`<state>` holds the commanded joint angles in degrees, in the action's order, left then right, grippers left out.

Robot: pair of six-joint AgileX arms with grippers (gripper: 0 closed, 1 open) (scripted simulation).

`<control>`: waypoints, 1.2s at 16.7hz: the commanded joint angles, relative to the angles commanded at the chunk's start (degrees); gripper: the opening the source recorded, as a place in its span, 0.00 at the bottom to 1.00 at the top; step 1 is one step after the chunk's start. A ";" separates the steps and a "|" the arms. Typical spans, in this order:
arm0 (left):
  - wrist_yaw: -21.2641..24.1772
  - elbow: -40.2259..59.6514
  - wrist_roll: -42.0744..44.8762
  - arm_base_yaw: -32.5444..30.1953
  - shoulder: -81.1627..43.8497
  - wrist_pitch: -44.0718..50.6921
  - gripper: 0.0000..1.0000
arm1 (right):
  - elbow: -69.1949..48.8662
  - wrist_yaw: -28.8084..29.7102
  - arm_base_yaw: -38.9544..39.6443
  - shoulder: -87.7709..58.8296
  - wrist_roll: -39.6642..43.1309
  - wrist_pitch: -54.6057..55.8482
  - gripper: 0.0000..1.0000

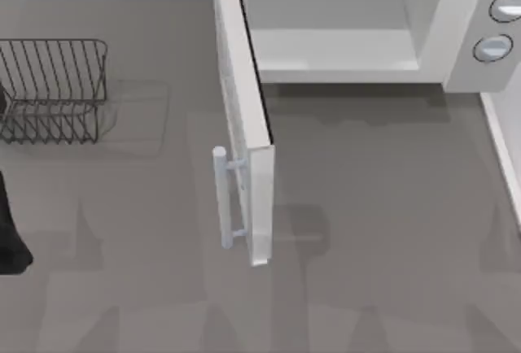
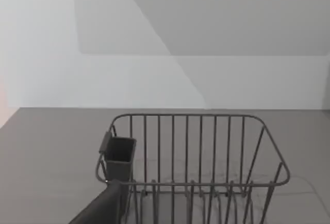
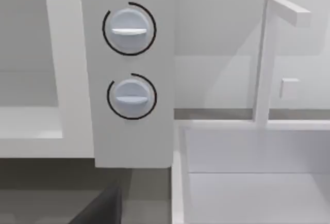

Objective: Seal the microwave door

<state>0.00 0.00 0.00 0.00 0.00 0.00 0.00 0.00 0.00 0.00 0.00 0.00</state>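
Observation:
The microwave door (image 1: pixel 244 84) stands wide open, swung out from the white microwave body (image 1: pixel 464 11) toward the table's front, roughly square to the open cavity (image 1: pixel 342 19). Its slim light-grey bar handle (image 1: pixel 221 198) sits on the door's left face near the free end. My left arm (image 1: pixel 10 235) is a dark shape at the table's far left edge, well away from the door. A dark part of my left gripper (image 2: pixel 103 208) shows in the left wrist view. A dark part of my right gripper (image 3: pixel 100 208) shows below the microwave's two round knobs (image 3: pixel 129 28).
A dark wire dish rack (image 1: pixel 53 89) stands at the back left, with a small dark cup holder (image 2: pixel 118 154) on its side. A white sink (image 3: pixel 247 182) with a white faucet (image 3: pixel 268 53) lies to the right of the microwave. Grey tabletop spreads on both sides of the door.

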 joint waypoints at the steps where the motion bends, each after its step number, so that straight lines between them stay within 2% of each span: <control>1: 0.00 0.00 0.00 0.00 0.00 0.00 1.00 | 0.00 0.00 0.00 0.00 0.00 0.00 1.00; 5: 0.25 1.80 0.82 -0.33 -2.37 1.79 1.00 | 0.00 0.00 0.00 0.00 0.00 0.00 1.00; 9: 1.02 8.61 3.95 -1.37 -11.26 8.88 1.00 | 0.00 0.00 0.00 0.00 0.00 0.00 1.00; 14: 2.96 22.76 10.62 -3.70 -29.20 23.90 1.00 | 0.00 0.00 0.00 0.00 0.00 0.00 1.00; 20: 7.61 46.27 22.43 -8.20 -56.45 46.64 1.00 | 0.00 0.00 0.00 0.00 0.00 0.00 1.00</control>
<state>7.61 46.27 22.43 -8.20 -56.45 46.64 0.00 0.00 0.00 0.00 0.00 0.00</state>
